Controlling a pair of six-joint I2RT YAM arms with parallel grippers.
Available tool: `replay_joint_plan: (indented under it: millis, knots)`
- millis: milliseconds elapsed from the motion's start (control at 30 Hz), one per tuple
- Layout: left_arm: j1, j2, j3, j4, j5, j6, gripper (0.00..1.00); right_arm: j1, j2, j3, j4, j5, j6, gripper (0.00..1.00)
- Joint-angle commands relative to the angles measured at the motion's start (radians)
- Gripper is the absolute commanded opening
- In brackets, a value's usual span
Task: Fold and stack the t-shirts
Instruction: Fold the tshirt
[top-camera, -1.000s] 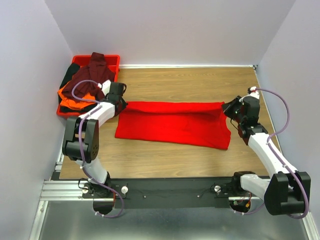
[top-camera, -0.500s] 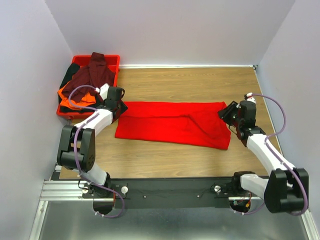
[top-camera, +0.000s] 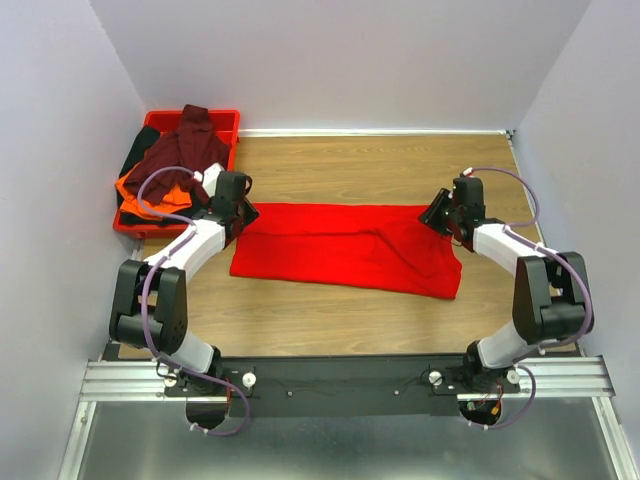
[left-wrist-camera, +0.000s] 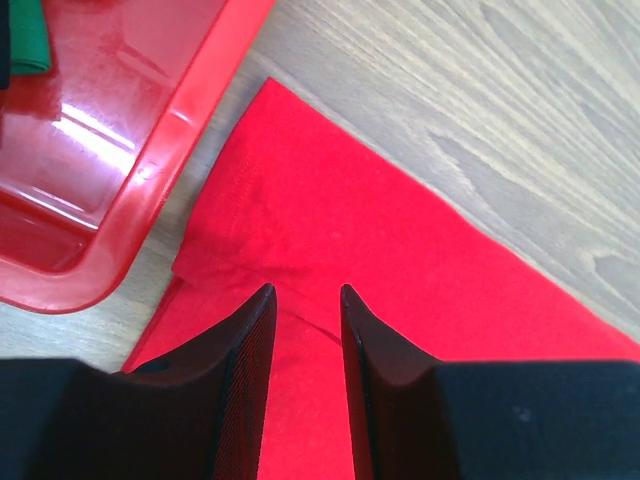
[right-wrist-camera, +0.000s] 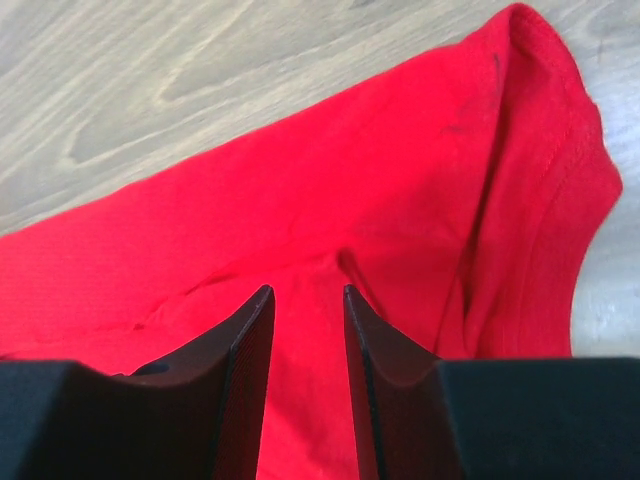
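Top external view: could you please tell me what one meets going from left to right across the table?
Red tray holding heaped shirts → left gripper → bright red t-shirt spread flat → right gripper at its right end.

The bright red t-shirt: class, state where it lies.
The bright red t-shirt lies flat on the table in the top view, just right of the red tray, stretching from the left hand to the right hand.

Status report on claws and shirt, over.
Left claw open, right claw open, both empty. Bright red cloth t-shirt flat on wooden table, claws at its ends. Nothing in the way.
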Motion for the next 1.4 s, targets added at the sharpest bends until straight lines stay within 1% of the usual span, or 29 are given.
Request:
replay_joint_plan:
  millis: [0, 300, 567, 633, 667, 767, 800, 867, 1067, 1367]
  knots:
    - [-0.005, -0.030, 0.038, -0.022, 0.036, 0.038, 0.39, 0.010, 0.073, 0.065, -0.002, 0.044, -0.017, 0.40]
    - [-0.005, -0.052, 0.090, -0.041, 0.084, 0.124, 0.40, 0.028, 0.172, 0.082, 0.007, 0.050, -0.013, 0.40]
    - [-0.005, -0.058, 0.095, -0.047, 0.092, 0.149, 0.39, 0.052, 0.196, 0.082, 0.012, 0.054, -0.006, 0.40]
    - [-0.005, -0.061, 0.093, -0.049, 0.090, 0.153, 0.39, 0.059, 0.190, 0.074, 0.012, 0.050, -0.005, 0.34]
    - [-0.005, -0.063, 0.092, -0.049, 0.090, 0.155, 0.40, 0.063, 0.178, 0.068, 0.012, 0.047, -0.002, 0.28]
    - [-0.005, -0.063, 0.089, -0.049, 0.092, 0.155, 0.40, 0.066, 0.152, 0.057, 0.012, 0.021, 0.004, 0.18]
    - [-0.005, -0.063, 0.087, -0.047, 0.095, 0.155, 0.40, 0.068, 0.144, 0.053, 0.012, 0.013, 0.006, 0.10]
    - [-0.005, -0.064, 0.086, -0.046, 0.098, 0.153, 0.39, 0.069, 0.117, 0.036, 0.012, -0.005, 0.006, 0.05]
    - [-0.005, -0.067, 0.069, -0.035, 0.105, 0.149, 0.39, 0.075, 0.043, -0.013, 0.008, -0.088, 0.014, 0.00]
    - [-0.005, -0.069, 0.060, -0.032, 0.115, 0.149, 0.39, 0.123, -0.098, -0.113, -0.003, -0.156, 0.032, 0.01]
